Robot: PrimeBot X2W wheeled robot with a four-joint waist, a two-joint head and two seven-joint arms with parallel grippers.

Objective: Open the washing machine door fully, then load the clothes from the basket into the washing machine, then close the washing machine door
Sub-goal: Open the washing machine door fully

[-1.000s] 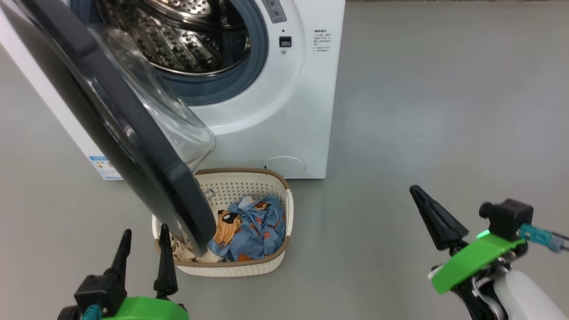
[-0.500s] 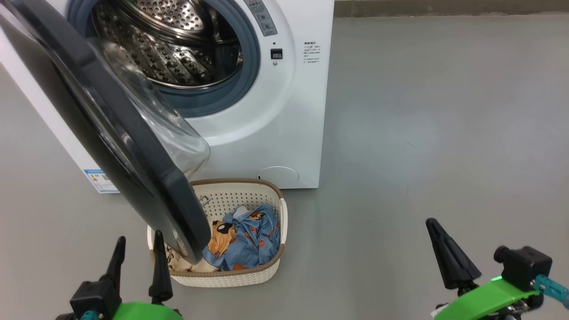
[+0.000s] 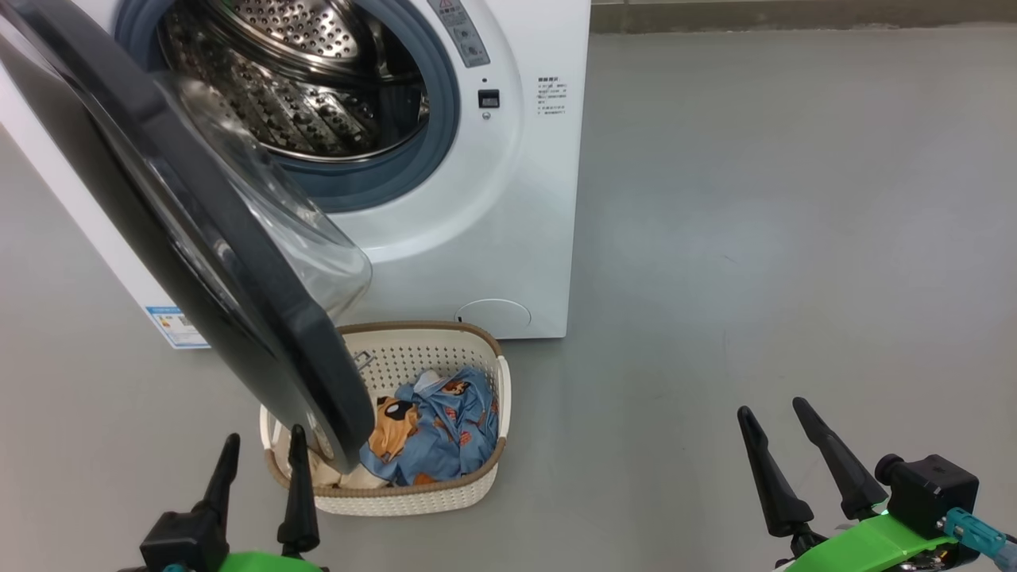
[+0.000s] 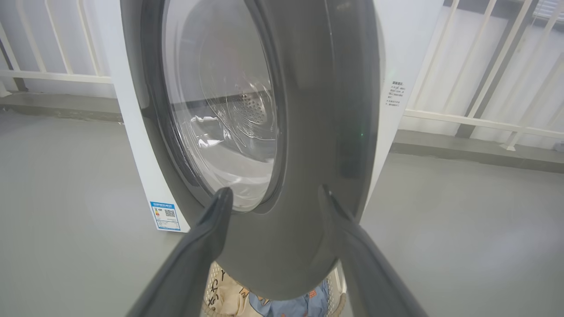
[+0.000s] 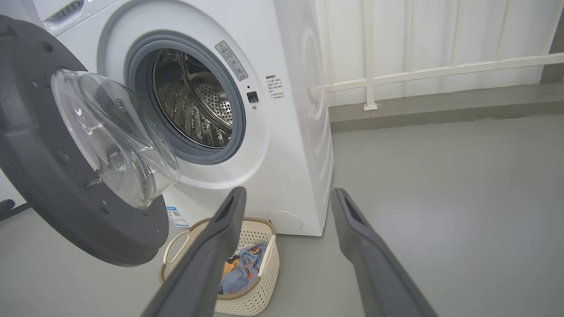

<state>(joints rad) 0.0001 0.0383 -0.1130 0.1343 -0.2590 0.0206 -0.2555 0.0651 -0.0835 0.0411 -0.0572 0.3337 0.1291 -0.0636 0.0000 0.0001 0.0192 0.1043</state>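
Note:
The washing machine [image 3: 493, 238] stands at the top left, its steel drum [image 3: 302, 87] exposed. The washing machine door [image 3: 238, 262] hangs swung out to the left, with its lower rim over the basket [image 3: 413, 496]. The clothes [image 3: 437, 429], blue with dog prints and a cream piece beside them, lie in the basket. My left gripper [image 3: 264, 438] is open, just in front of the basket and the door's lower rim [image 4: 308, 132]. My right gripper [image 3: 771, 408] is open over bare floor, well to the right of the basket [image 5: 255, 281] and holding nothing.
Grey floor [image 3: 794, 238] stretches wide to the right of the machine. A white railing [image 5: 440, 70] on a low grey kerb runs behind it. A blue label sticker [image 3: 175, 326] marks the machine's left side, near the floor.
My right gripper went from shut to open and sank lower in the head view. The head camera shifted slightly; door, basket and clothes have not moved.

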